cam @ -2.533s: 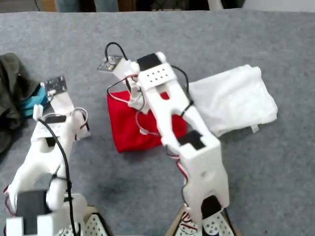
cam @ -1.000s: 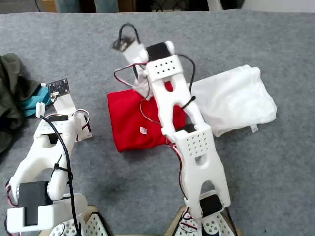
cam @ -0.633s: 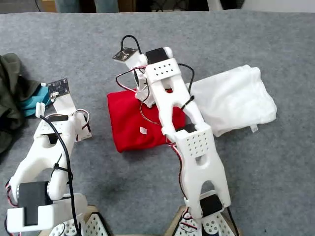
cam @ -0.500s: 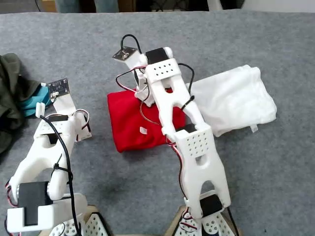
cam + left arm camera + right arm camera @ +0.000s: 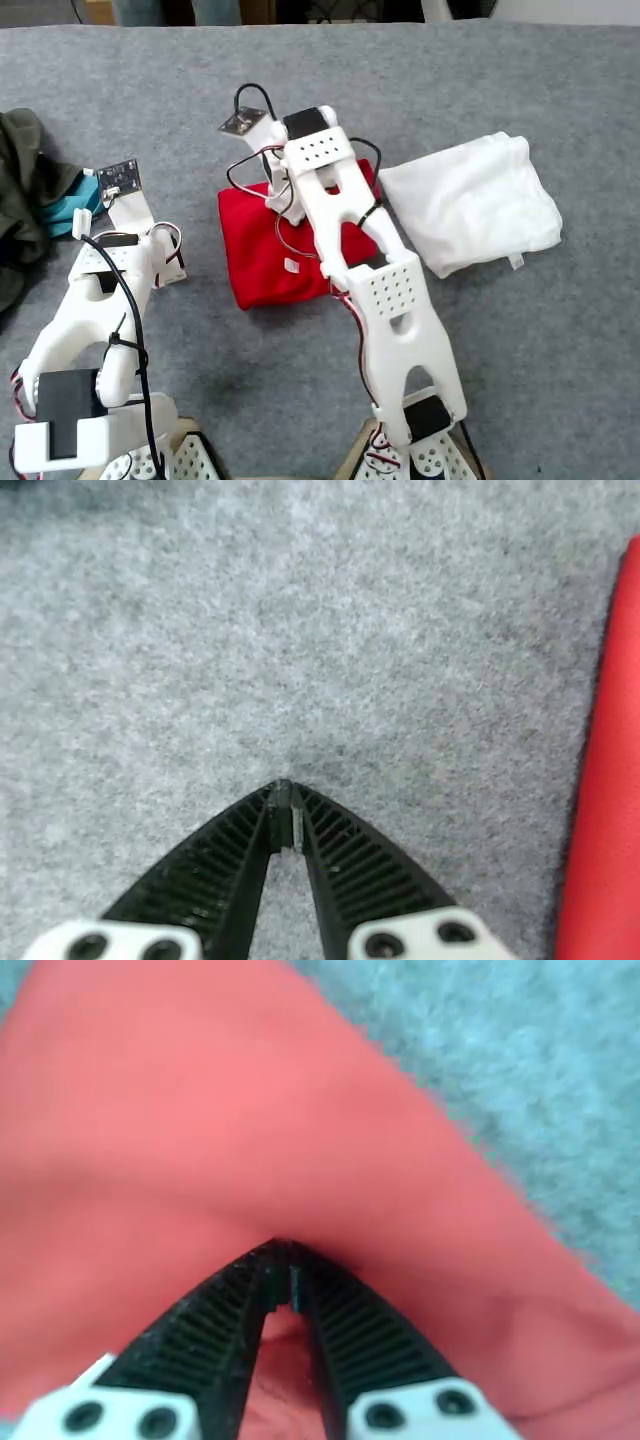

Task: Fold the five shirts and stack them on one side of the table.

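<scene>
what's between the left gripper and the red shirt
Bare grey table; the left wrist view shows it between the left gripper and the red shirt.

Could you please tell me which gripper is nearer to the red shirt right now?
The right. The right gripper sits directly over the red shirt, fingers shut and empty; the left gripper hangs above bare table, with the shirt off to its side.

Grey table (image 5: 500, 80), red shirt (image 5: 262, 250), white shirt (image 5: 470, 200), dark clothes (image 5: 20, 190)
</scene>
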